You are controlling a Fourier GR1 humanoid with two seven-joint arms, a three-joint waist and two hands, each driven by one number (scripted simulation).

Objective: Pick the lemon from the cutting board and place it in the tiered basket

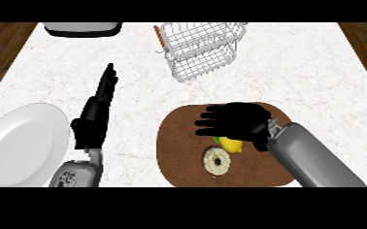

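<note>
Nearest to us, the brown cutting board lies on the marble desk, and on it sits a small round pastry with a dark middle. Just behind that pastry we see the lemon, only partly visible: its yellow shows below the right robot hand, which hangs over it with straight fingers pointing left. Those fingers have not closed on the fruit, and the lemon appears to rest on the board, not lifted.

To the left, the left robot hand lies open with straight fingers pointing away from us, resting beside a white plate at the desk's left edge and holding nothing.

Farther off, the white wire tiered basket stands well apart from the board, and we see nothing inside it. A grey-and-black appliance sits at the far left edge.

We judge the task to be at its start: the reach is made, while the grasp, the lift, the carry to the basket and the release all remain.
</note>
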